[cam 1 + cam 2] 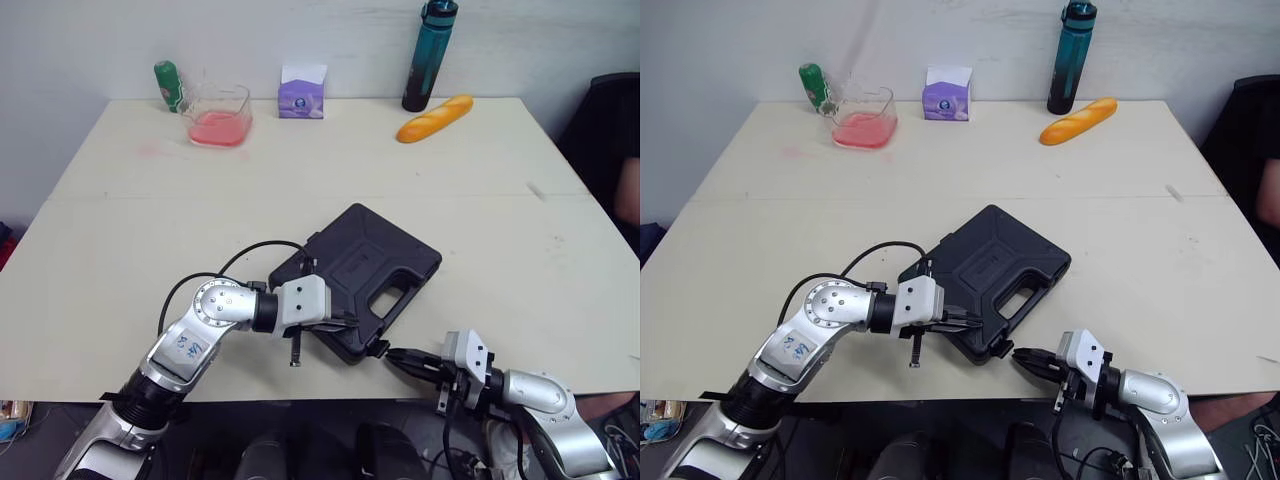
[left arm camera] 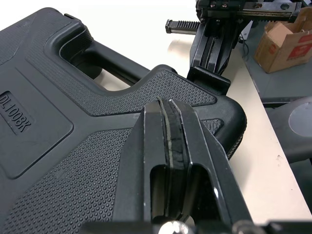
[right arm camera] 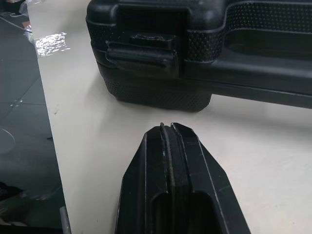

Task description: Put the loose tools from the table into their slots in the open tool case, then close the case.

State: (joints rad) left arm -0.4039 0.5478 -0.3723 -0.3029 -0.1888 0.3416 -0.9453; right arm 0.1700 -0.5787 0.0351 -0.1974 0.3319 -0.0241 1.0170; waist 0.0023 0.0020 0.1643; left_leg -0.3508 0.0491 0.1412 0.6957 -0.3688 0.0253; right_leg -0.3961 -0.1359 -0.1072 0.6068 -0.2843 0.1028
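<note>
**Case toward the near edge, oddments along the far one**

We found the tool case [image 1: 362, 272] lying closed on the table [image 1: 130, 230], a little right of centre. The left gripper [image 1: 348, 322] rested on the lid at its near corner, reaching in from the left. The right gripper [image 1: 393, 355] lay just before that same corner (close to the latch, apart from it). Along the far edge, left to right, ran a small bottle [image 1: 168, 85], a container [image 1: 218, 115] just beside it, a box [image 1: 302, 92], then a tall bottle [image 1: 430, 55] with a loaf [image 1: 434, 118] just before it.

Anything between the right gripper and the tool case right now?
Nothing: only a short strip of bare table separates the shut right gripper from the latch corner of the tool case, seen in the right wrist view.
</note>
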